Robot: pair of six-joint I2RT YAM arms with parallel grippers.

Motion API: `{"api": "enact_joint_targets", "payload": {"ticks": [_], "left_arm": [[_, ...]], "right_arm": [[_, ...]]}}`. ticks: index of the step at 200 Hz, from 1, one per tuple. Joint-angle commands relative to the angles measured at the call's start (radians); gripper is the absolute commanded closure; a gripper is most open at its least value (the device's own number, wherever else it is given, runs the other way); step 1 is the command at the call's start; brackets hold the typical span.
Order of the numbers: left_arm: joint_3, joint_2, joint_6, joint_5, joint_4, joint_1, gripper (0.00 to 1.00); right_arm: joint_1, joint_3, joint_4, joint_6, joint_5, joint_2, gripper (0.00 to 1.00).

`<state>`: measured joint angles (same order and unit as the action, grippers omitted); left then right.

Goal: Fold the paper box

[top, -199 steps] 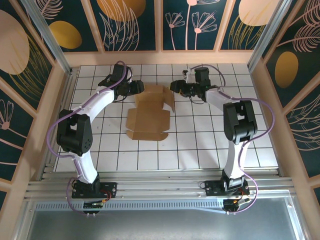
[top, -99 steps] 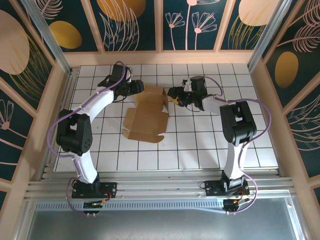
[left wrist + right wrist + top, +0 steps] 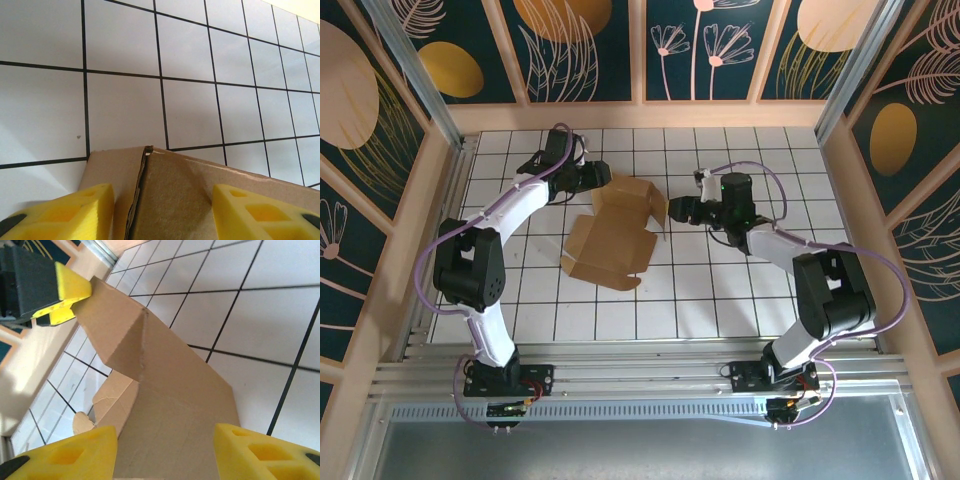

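The paper box (image 3: 612, 238) is a brown cardboard sheet, partly folded, lying mid-table with its far panels raised. My left gripper (image 3: 604, 178) stands open at the box's far left corner. In the left wrist view its yellow fingers (image 3: 56, 212) straddle a raised cardboard corner (image 3: 175, 195) without pinching it. My right gripper (image 3: 671, 211) is open at the box's right side. In the right wrist view its yellow fingers (image 3: 267, 452) flank a raised panel (image 3: 175, 415). The left gripper's yellow fingertip (image 3: 71, 288) touches the far flap there.
The white tiled table (image 3: 720, 290) is walled by wooden rails (image 3: 640, 115) at the back and sides. An aluminium frame (image 3: 620, 375) runs along the near edge by the arm bases. The right arm's elbow (image 3: 832, 290) sits low at the right.
The right arm has swung its elbow out and down to the right, and its gripper has shifted toward the near edge. The box has turned a little, its near edge sliding left. The left arm barely moved.
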<state>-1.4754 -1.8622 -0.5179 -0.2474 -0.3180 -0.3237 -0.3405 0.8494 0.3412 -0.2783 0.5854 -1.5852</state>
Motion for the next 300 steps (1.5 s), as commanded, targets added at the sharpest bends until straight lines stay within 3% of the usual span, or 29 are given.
{"api": "enact_joint_targets", "payload": {"ticks": [1,32,85,109,129,176,233,264,281,300], "left_arm": [[0.005,-0.008,-0.003,-0.018,-0.028,-0.007,0.46],[0.012,-0.011,-0.004,-0.024,-0.029,-0.006,0.46],[0.017,-0.005,-0.005,-0.025,-0.027,-0.006,0.46],[0.013,0.001,-0.001,-0.02,-0.035,-0.007,0.47],[0.012,0.007,-0.001,-0.014,-0.038,-0.006,0.47],[0.002,0.0,-0.001,-0.022,-0.036,-0.006,0.47],[0.0,-0.019,0.047,-0.048,-0.069,-0.008,0.47],[-0.009,-0.028,0.064,-0.044,-0.096,-0.009,0.47],[-0.02,-0.03,0.065,-0.037,-0.104,-0.009,0.47],[-0.039,-0.028,0.077,-0.014,-0.12,-0.008,0.47]], "right_arm": [[-0.002,-0.014,0.013,0.127,-0.057,0.007,0.48],[-0.027,0.037,-0.042,0.168,-0.097,-0.041,0.55],[-0.106,0.03,0.001,0.181,-0.109,-0.111,0.54],[-0.109,0.052,-0.01,0.196,-0.175,-0.122,0.52],[-0.114,0.071,-0.041,0.264,-0.219,-0.127,0.48],[-0.148,0.181,-0.201,0.449,-0.186,-0.214,0.46],[-0.144,0.296,-0.142,0.37,-0.173,-0.282,0.49],[-0.127,0.328,-0.109,0.276,-0.108,-0.302,0.51],[-0.129,0.28,-0.115,0.373,-0.09,-0.277,0.47],[-0.108,0.189,-0.124,0.539,-0.154,-0.214,0.43]]}}
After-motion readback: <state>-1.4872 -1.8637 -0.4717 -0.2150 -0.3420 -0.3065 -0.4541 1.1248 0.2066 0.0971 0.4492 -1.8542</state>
